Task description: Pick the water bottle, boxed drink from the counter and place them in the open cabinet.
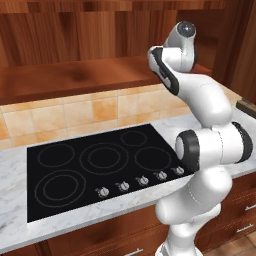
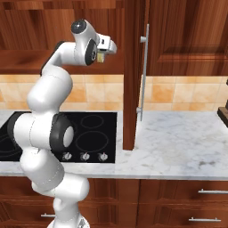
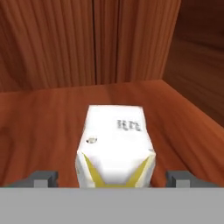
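Boxed drink [image 3: 115,146] sits between the hand's [image 3: 113,178] seemingly parted fingertips.

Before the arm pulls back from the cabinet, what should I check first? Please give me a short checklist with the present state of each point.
1. The boxed drink is inside the open cabinet, over its shelf: ok.
2. The tool has let go. In the hand view its fingers stand apart from the carton on both sides: ok.
3. The carton's base rests on the shelf: cannot tell, the base is hidden.
4. The carton looks upright: ok.
5. The carton is apart from the cabinet side wall: ok.
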Available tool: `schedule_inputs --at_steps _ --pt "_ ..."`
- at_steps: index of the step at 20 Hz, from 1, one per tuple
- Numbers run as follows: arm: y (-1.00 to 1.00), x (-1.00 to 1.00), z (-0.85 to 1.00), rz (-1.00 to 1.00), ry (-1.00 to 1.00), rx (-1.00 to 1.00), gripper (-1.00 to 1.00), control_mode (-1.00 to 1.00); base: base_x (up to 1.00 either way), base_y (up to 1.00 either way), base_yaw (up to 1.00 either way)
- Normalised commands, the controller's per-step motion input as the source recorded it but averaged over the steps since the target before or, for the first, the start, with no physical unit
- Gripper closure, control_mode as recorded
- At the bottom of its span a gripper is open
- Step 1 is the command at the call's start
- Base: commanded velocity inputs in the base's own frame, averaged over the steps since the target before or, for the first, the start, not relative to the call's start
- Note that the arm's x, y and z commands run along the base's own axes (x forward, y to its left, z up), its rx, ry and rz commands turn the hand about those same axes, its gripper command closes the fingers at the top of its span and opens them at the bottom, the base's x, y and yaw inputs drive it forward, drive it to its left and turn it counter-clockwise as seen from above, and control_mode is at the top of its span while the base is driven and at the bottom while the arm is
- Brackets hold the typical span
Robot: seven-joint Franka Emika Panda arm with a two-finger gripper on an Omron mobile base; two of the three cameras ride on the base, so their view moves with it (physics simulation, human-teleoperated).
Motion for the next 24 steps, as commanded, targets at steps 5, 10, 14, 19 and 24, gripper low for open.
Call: schedule_inputs --at_steps 5,10,14,19,24 --pt "0.0 -0.78 0.0 0.0 -0.01 0.0 -1.0 -1.0 0.0 0.0 0.0" --pt "0.0 -0.86 0.0 0.0 -0.01 0.0 -1.0 -1.0 0.0 0.0 0.0" --pt "0.0 -0.96 0.0 0.0 0.0 0.0 -1.0 -1.0 0.0 0.0 0.0" --pt "0.0 -1.0 0.0 0.0 0.0 0.0 -1.0 -1.0 0.0 0.0 0.0" --pt "0.0 -1.0 -0.14 0.0 0.0 0.02 -1.0 -1.0 0.0 0.0 0.0"
